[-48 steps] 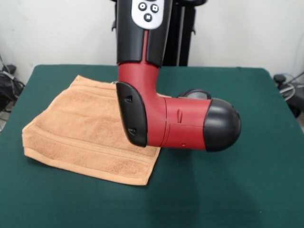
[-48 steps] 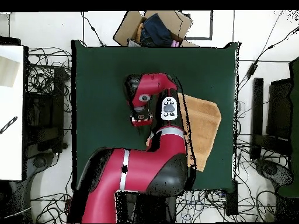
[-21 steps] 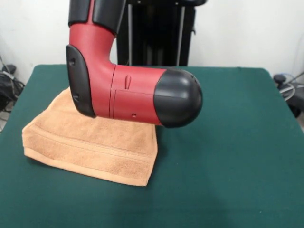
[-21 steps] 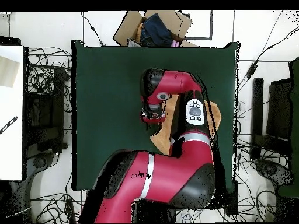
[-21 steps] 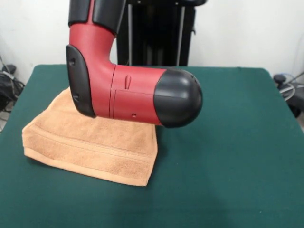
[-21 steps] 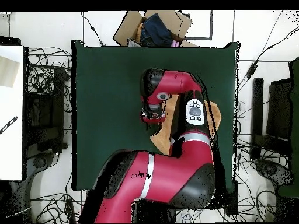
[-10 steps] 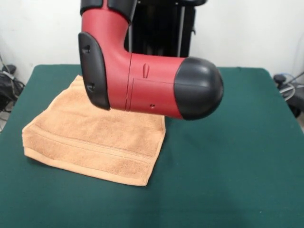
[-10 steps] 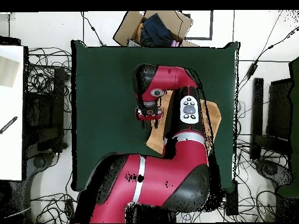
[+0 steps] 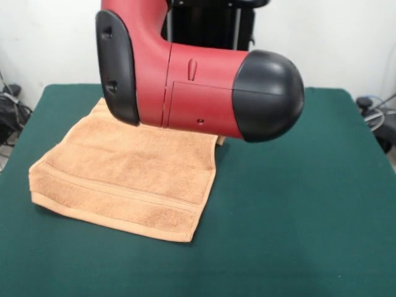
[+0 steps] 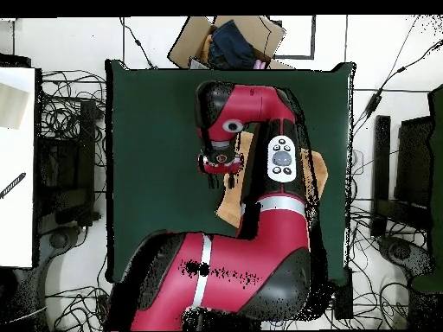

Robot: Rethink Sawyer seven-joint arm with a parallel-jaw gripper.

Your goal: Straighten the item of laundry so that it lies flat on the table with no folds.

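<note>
Towel point(image 9: 127, 176) lies on the green desk point(image 9: 297, 216), toward the left side in the front view and clear of the desk edges. It is folded: the near hem shows 2 stacked layers, with woven band stripes running parallel just behind that hem. Its top surface looks smooth. The corner nearest the camera points toward the desk's middle. A small bit of cloth shows just under the arm at the towel's far right corner.

Arm point(image 9: 198, 80) hangs above the far part of the towel in the front view, hiding the towel's far edge. Its red elbow section ends in a rounded black cap that reaches past the towel's right edge, over bare desk.

In the overhead view the arm covers most of the towel point(image 10: 316, 173); only strips of cloth show on either side of the arm link. The gripper point(image 10: 219, 162) sits at the towel's edge toward the desk's middle, seen from above at the wrist end. Cannot tell whether the jaws are wide, narrow or holding cloth; the wrist body hides them.

A cardboard box point(image 10: 229, 39) with dark contents sits just beyond the desk's far edge, opposite the robot base.
</note>
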